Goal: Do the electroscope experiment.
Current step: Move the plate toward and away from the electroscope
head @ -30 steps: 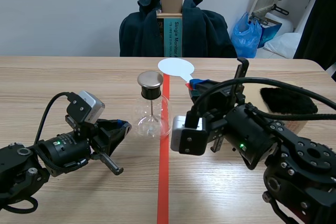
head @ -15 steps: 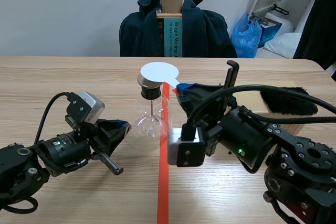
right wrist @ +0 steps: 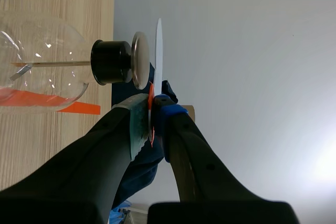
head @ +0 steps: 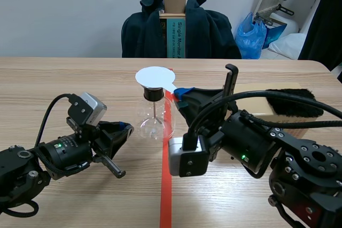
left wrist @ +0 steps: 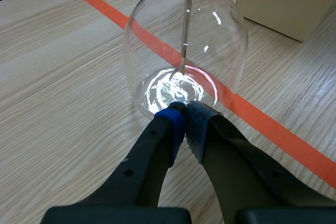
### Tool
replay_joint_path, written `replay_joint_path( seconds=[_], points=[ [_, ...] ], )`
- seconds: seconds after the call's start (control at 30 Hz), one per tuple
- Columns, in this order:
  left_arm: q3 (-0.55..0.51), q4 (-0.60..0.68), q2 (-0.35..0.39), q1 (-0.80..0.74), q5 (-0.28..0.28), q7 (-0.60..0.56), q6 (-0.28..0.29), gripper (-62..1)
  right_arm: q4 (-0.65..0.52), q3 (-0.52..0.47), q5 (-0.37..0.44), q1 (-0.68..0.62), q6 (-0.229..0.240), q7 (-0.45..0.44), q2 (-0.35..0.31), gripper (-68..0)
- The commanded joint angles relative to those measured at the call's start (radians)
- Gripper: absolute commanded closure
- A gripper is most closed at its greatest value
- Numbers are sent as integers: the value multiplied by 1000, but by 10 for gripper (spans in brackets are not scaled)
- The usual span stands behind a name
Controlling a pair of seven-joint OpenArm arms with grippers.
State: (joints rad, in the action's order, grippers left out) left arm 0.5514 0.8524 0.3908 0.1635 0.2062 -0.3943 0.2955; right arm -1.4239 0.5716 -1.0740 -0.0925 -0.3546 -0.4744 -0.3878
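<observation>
The electroscope is a clear glass flask (head: pixel 154 117) with a black stopper, a metal cap and a thin rod inside, standing just left of the red tape line. My right gripper (head: pixel 179 95) is shut on the handle of a white disc paddle (head: pixel 155 77), which hovers over the cap. In the right wrist view the disc (right wrist: pixel 158 51) shows edge-on, a small gap from the metal cap (right wrist: pixel 139 60), with the handle pressed between my right gripper (right wrist: pixel 151 111). My left gripper (left wrist: pixel 184 121) is shut on nothing, its tips just short of the flask (left wrist: pixel 184 51) at its base.
A cardboard box (head: pixel 299 124) with a black fur cloth (head: pixel 291 102) on top sits at the right, behind the right arm. Across the table stands a chair draped with a dark jacket (head: pixel 208 30), holding a tall box. A blue bag (head: pixel 251 34) lies beyond.
The right arm has swung left with the white disc, from right of the tape line to over the electroscope's cap. The left arm has stayed still.
</observation>
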Motion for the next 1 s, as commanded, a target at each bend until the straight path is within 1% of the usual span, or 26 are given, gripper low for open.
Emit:
replay_joint_path(
  seconds=[0.0,0.2,0.33,0.53,0.73,0.97],
  points=[
    [-7,18,3,8,6,-13,2,-32,-21,-8,4,12,-11,-4,0,-8],
    [-7,18,3,8,6,-14,2,-32,-21,-8,4,13,-11,0,0,-8],
    [-7,18,3,8,6,-13,2,-32,-21,-8,4,24,-11,27,6,-8],
    [-7,18,3,8,6,-14,2,-32,-20,-8,5,40,-11,140,31,-8],
    [-7,18,3,8,6,-14,2,-32,-20,-10,7,43,-11,259,31,-8],
    [-7,18,3,8,6,-14,2,-32,-19,-10,8,43,-10,363,31,-8]
  ],
)
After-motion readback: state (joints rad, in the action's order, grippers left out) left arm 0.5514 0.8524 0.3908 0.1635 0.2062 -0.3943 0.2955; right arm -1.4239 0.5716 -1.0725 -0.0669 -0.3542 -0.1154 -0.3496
